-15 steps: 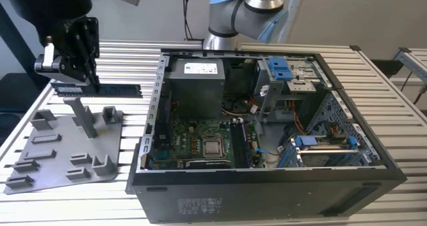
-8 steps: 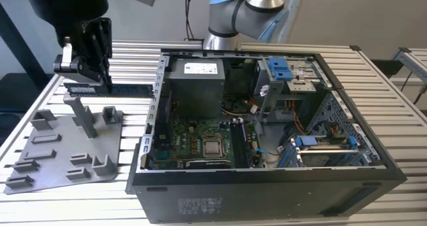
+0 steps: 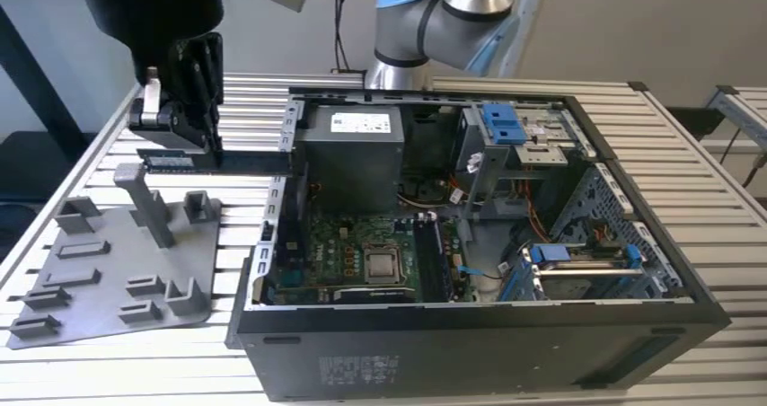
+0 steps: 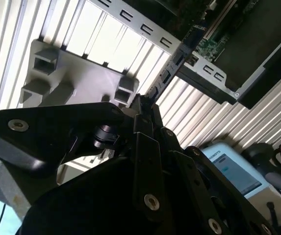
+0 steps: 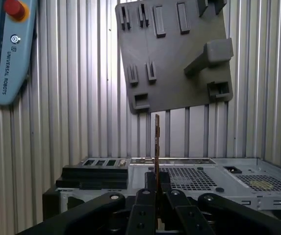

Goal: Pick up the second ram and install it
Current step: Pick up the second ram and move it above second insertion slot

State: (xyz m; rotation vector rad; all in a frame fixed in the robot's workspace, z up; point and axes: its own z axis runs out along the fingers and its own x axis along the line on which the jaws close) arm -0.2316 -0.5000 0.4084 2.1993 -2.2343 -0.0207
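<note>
My gripper [image 3: 180, 151] hangs above the slatted table between the grey tray [image 3: 108, 276] and the open computer case [image 3: 480, 244]. It is shut on the second ram [image 3: 240, 161], a long, thin dark stick held level, its free end reaching toward the case's wall. In the first wrist view the ram [image 5: 157, 142] stands edge-on, pinched between the black fingers [image 5: 145, 198], with the tray [image 5: 174, 54] beyond it. In the second wrist view the ram [image 4: 167, 68] points from the gripper [image 4: 142, 105] toward the case rim. The motherboard's memory slots [image 3: 432, 258] lie inside the case.
The tray carries upright pegs [image 3: 146, 199] and several small holders. Inside the case stand a grey power supply [image 3: 350, 150], blue drive brackets [image 3: 504, 123] and a processor socket [image 3: 383, 264]. A teach pendant [image 5: 3, 49] lies on the table. The arm's base [image 3: 444, 20] rises behind the case.
</note>
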